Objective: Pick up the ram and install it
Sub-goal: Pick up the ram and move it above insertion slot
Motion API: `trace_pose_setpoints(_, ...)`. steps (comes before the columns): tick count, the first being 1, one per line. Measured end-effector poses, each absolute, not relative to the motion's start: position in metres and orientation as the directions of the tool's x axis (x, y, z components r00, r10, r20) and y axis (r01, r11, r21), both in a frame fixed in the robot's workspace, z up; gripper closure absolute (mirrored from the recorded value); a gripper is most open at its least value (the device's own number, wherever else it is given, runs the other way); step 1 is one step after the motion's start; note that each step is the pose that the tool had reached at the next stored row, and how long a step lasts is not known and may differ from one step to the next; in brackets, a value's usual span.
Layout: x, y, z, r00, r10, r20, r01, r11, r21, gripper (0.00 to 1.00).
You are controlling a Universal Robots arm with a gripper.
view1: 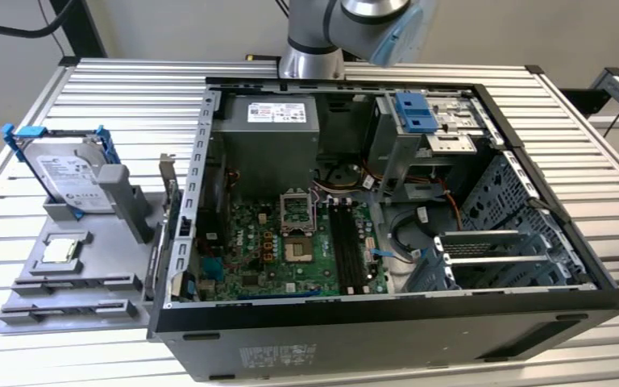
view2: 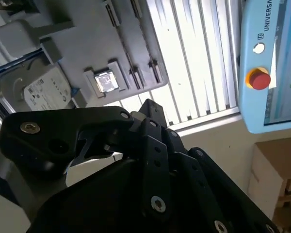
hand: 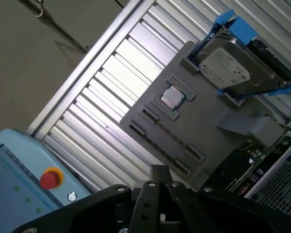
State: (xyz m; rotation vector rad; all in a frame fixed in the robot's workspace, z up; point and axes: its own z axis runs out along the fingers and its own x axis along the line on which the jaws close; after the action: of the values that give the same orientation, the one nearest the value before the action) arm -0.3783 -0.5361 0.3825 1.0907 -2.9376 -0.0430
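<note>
Hand (hand: 160, 170), black, pinched closed, hovers above gray tray (hand: 206, 131).

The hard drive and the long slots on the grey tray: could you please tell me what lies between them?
The square silver processor chip lies between the hard drive and the slots, in the exterior view.

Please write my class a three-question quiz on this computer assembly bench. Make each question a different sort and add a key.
1. True or false: the hard drive stands on edge on the grey holder.
2. Multiple choice: the silver processor chip lies A) on the grey holder, B) on top of the hard drive, C) on the floor.
3. Fill in: the bracket around the hard drive is coloured ____.
Key: 1 true; 2 A; 3 blue.
</note>
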Motion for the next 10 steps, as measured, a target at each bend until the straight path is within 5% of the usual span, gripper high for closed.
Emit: trace_pose_setpoints(10, -0.3783, -0.5361, 0.3818, -0.627, -0.779, -0.002, -0.778, 0.627, 0.028, 1.00)
